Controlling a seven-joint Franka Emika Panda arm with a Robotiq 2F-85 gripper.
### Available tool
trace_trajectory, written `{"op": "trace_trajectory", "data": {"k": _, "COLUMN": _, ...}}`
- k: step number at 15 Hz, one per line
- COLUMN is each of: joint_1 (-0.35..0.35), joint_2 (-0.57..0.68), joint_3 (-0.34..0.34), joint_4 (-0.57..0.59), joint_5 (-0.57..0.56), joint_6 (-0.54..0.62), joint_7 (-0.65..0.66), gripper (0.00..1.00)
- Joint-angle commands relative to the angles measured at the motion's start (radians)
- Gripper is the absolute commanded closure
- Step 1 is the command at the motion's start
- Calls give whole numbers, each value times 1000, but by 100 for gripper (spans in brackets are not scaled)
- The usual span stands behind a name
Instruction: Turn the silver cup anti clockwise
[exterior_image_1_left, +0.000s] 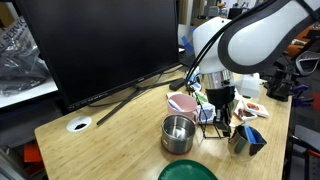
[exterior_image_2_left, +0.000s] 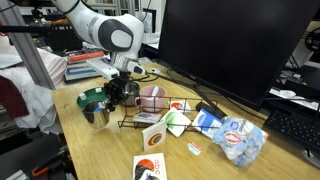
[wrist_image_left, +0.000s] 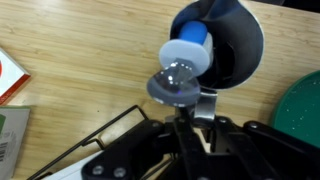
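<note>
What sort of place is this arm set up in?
Most likely an office or lab workstation. A large black monitor stands on a wooden desk, what looks like a keyboard lies near the desk's edge, and cluttered equipment fills the background.

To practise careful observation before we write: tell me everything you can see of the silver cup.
The cup is small and of shiny metal, with a dark inside and a blue-and-white piece at its rim. It is held over the wooden table near an edge, beside the wire rack. The gripper has hold of it. Whether the cup is quite upright is unclear.
</note>
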Motion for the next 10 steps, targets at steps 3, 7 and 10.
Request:
{"op": "trace_trajectory", "data": {"k": 3, "joint_1": 1, "joint_2": -71, "joint_3": 9, "joint_4": -43, "joint_5": -72, "joint_6": 42, "joint_7": -117, "gripper": 96}}
{"op": "trace_trajectory", "data": {"k": 7, "joint_1": 13, "joint_2": -80, "joint_3": 29, "joint_4": -53, "joint_5": -166, "joint_6": 16, "joint_7": -239, "gripper": 96}}
{"op": "trace_trajectory", "data": {"k": 10, "joint_1": 30, "joint_2": -92, "joint_3": 60, "joint_4": -60, "joint_5": -198, "joint_6": 6, "joint_7": -338, "gripper": 96}}
